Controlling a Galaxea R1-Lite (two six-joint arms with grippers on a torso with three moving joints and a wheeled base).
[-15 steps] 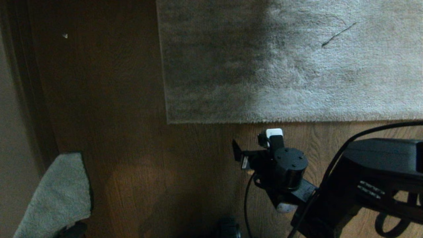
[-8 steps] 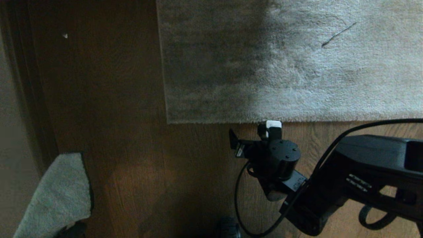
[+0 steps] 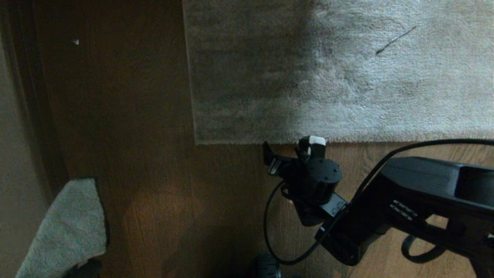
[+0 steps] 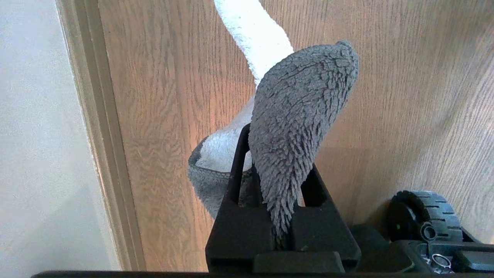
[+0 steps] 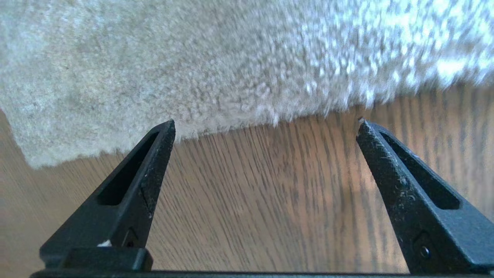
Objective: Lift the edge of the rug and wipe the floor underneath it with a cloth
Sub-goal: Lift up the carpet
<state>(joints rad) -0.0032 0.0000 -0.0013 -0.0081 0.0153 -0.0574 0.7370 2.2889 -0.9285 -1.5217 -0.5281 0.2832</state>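
Your right gripper stands spread wide with nothing between its fingers, its tips just short of the rug edge, low over the wood-grain floor. The rug edge lies flat, its corner off to the gripper's left. Your left gripper, well apart from the rug edge beside the baseboard, is clamped on the grey terry cloth.
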